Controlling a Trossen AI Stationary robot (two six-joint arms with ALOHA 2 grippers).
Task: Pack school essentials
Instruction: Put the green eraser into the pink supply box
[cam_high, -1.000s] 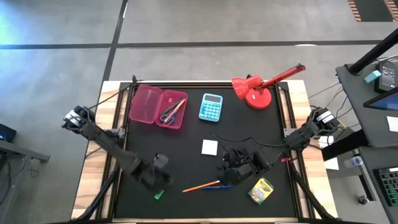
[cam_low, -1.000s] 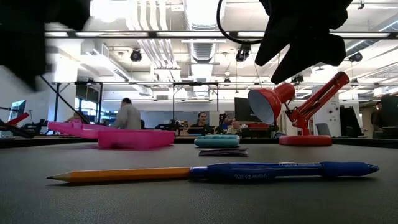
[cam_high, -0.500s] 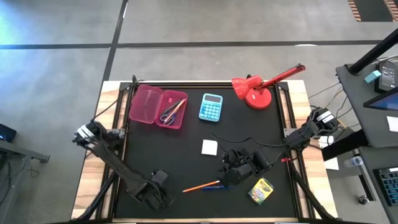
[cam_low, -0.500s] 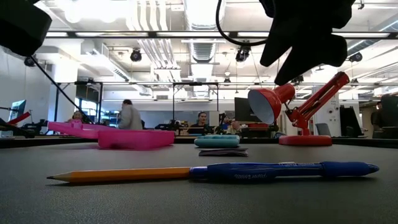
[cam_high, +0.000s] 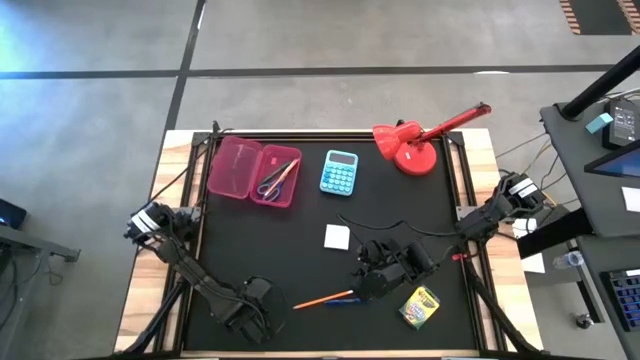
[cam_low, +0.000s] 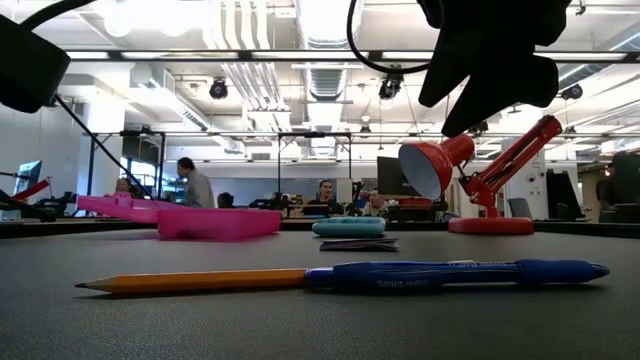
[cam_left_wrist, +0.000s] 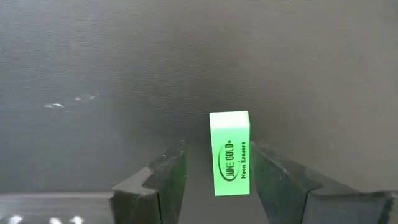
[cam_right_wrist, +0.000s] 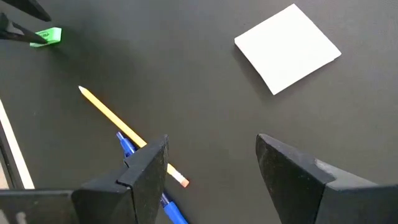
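My left gripper (cam_left_wrist: 217, 154) is open at the table's near left (cam_high: 252, 306). Its fingers stand on either side of the green eraser (cam_left_wrist: 230, 153), which lies flat on the mat and is hidden in the high view. My right gripper (cam_right_wrist: 212, 146) is open and hovers (cam_high: 378, 274) above the orange pencil (cam_right_wrist: 124, 132) and blue pen (cam_right_wrist: 149, 183), which lie side by side (cam_low: 200, 281). The white square pad (cam_high: 337, 236) and the crayon box (cam_high: 420, 306) rest flat on the mat. Scissors (cam_high: 275, 180) lie in the open pink case (cam_high: 253, 170).
The light-blue calculator (cam_high: 340, 172) and red desk lamp (cam_high: 415, 142) stand near the table's far edge, right of the pink case. A black cable (cam_high: 390, 228) runs across the mat to the right arm. People show far behind the table in the low view.
My left gripper has moved toward the table's near edge and come down over the green eraser, which now lies between its fingers and no longer shows in the high view. The eraser, pencil and pen have stayed where they were.
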